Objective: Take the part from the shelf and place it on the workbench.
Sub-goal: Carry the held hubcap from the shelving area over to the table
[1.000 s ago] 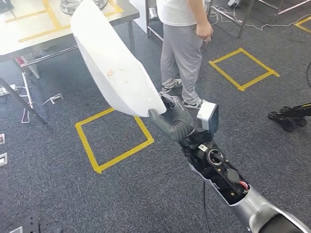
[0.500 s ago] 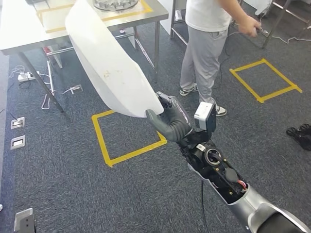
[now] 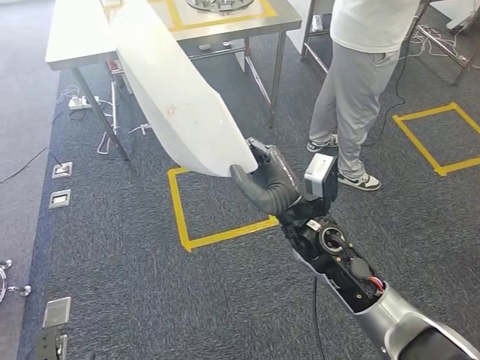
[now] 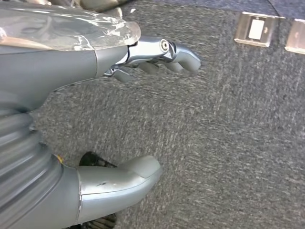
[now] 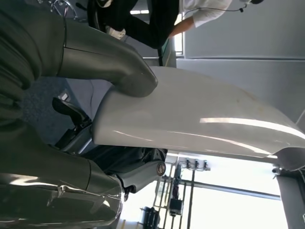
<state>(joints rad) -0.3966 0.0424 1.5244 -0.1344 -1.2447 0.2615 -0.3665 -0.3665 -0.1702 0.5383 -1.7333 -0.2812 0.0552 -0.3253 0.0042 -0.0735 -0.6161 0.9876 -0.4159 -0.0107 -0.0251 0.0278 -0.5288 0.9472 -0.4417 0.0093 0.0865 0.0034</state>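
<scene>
The part [image 3: 172,97] is a long white curved panel, held up above the carpet and slanting away toward the workbench. My right hand [image 3: 268,182] grips its near end, thumb pressed on the panel's face. In the right wrist view the white part [image 5: 201,119] runs away from the hand, with the thumb [image 5: 118,67] on one side and the darker fingers [image 5: 144,167] on the other. The workbench [image 3: 79,34] is a steel table with yellow tape marks, far ahead. My left hand [image 4: 144,109] hangs over the carpet, fingers apart, holding nothing.
A person [image 3: 362,67] in grey trousers stands just right of the workbench. Yellow tape squares [image 3: 215,206] mark the dark carpet, another one [image 3: 442,135] at the right. Floor sockets [image 3: 61,184] and cables [image 3: 85,101] lie at the left, near the bench legs.
The camera has turned: workbench, person and tape squares have all slid to the right in the picture. My right hand still holds the part in the same way.
</scene>
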